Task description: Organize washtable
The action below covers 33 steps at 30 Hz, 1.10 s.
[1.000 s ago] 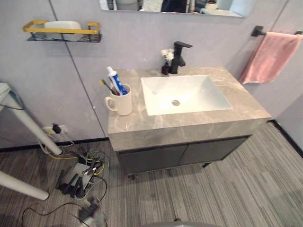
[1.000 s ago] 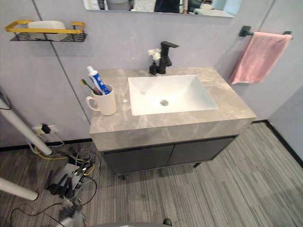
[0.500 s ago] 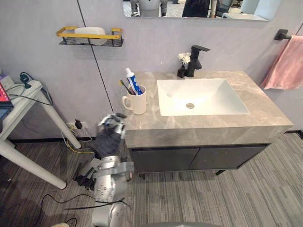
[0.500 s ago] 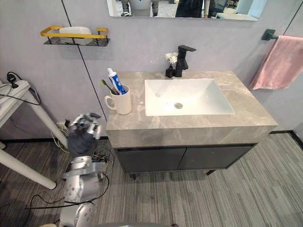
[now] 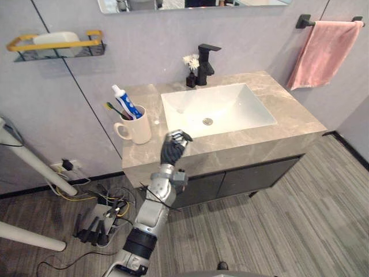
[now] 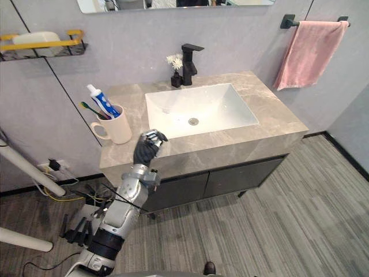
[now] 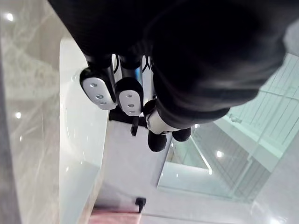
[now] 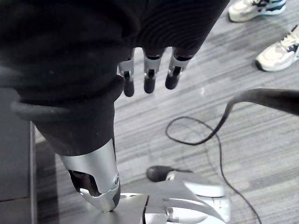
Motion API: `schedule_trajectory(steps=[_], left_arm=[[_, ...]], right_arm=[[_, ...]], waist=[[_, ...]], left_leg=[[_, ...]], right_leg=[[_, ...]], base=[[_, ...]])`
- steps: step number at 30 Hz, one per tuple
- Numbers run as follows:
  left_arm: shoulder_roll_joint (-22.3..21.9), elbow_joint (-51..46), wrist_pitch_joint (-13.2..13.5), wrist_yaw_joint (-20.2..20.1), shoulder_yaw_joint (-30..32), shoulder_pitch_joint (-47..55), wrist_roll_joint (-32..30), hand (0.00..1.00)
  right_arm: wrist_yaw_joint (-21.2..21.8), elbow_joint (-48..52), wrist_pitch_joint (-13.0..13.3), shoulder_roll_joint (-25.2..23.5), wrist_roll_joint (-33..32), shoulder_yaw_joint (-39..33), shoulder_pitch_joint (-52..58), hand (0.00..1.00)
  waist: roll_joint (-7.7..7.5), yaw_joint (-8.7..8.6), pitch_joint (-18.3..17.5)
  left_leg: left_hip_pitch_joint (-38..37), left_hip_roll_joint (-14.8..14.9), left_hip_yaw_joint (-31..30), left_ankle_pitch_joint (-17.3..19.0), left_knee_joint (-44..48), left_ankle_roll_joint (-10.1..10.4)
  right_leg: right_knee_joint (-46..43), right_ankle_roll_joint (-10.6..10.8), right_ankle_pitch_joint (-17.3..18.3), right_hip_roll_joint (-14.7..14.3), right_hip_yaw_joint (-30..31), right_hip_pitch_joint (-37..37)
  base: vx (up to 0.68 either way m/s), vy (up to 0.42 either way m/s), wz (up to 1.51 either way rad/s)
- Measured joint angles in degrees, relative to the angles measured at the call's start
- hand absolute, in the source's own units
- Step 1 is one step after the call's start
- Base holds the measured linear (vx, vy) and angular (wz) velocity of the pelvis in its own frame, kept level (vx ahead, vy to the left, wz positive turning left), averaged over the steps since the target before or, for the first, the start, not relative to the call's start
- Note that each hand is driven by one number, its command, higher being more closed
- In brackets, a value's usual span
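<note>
The robot's left hand (image 5: pixel 174 145) is hovering over the front strip of the grey marble washtable (image 5: pixel 294 118), its fingers curling on nothing, between the white mug (image 5: pixel 137 128) and the sink (image 5: pixel 230 109). The mug is standing at the counter's left end, holding a toothpaste tube (image 5: pixel 124 101) and a toothbrush (image 5: pixel 113 109). The right hand (image 8: pixel 149 77) is hanging over the floor, fingers straight and apart.
</note>
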<state>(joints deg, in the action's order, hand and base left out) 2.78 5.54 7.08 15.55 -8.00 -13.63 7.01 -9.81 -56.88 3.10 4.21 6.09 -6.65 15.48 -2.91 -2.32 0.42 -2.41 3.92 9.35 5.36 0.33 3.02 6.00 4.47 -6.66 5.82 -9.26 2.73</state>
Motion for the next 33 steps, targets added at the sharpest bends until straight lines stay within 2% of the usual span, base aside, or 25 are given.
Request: schedule_trajectory(steps=[5, 12, 20, 24, 28, 33], left_arm=[[-0.72, -3.57, -0.64, 4.86, 5.6, -0.8, -3.34, 1.0], [-4.83, -8.53, -0.62, 7.41, 8.28, -1.05, -4.47, 1.0], [-3.03, -3.71, -0.65, 7.28, 8.75, -0.86, -2.82, 1.0], [-1.87, -2.39, -1.22, 7.3, 10.04, -1.0, -1.1, 1.0], [-0.6, -0.14, -1.88, 8.46, 11.16, -3.31, -1.09, 1.0], [0.17, -0.14, -1.89, 9.84, 12.59, -7.31, -1.16, 1.0]], right_arm=[[0.0, 2.06, 0.04, -0.05, 0.06, 0.13, 0.59, 0.0], [-0.01, 3.99, 0.3, 0.22, 0.07, 1.02, 0.74, 0.0], [0.06, 4.37, 0.42, 2.46, 0.09, 4.81, 0.12, 0.0], [0.08, 4.38, 0.48, 2.31, 0.08, 5.03, -0.75, 0.0], [0.21, 4.43, 0.6, 2.35, 0.07, 5.42, -1.64, 0.0], [0.59, 5.75, 1.02, 2.41, 0.07, 5.68, -2.28, 0.0]], waist=[[-0.13, 0.38, 0.12], [0.05, 1.13, 0.27], [0.57, 1.36, 0.81], [0.15, 1.19, 1.95], [0.07, 0.06, 3.15], [-0.44, 0.14, 4.96]], left_leg=[[3.07, -0.18, 0.37, 0.05, 1.34, -0.09], [3.93, -0.03, 1.01, 0.12, 2.58, -0.08], [4.18, 0.23, 1.74, -0.02, 1.65, 0.62], [5.21, 0.49, 2.03, -0.47, 1.61, 0.66], [5.67, 0.75, 2.24, -0.47, 1.67, 0.65], [7.3, 0.49, 2.99, -0.44, 2.32, 0.61]], right_leg=[[-0.25, -0.08, -0.79, 0.27, 0.59, 2.71], [-0.19, -0.56, -1.59, 0.15, 1.64, 3.42], [0.01, -1.18, -1.64, -0.35, 2.07, 4.36], [0.0, -1.28, -2.22, -0.86, 3.06, 6.15], [-0.24, -1.27, -2.44, -1.15, 3.21, 6.67], [-0.27, -1.06, -3.18, -0.99, 4.58, 8.44]], base=[[-0.04, -0.012, -0.04], [-0.06, -0.024, -0.07], [-0.06, -0.034, -0.03], [0.01, -0.034, -0.13], [0.04, -0.017, -0.05], [0.0, 0.0, -0.08]])
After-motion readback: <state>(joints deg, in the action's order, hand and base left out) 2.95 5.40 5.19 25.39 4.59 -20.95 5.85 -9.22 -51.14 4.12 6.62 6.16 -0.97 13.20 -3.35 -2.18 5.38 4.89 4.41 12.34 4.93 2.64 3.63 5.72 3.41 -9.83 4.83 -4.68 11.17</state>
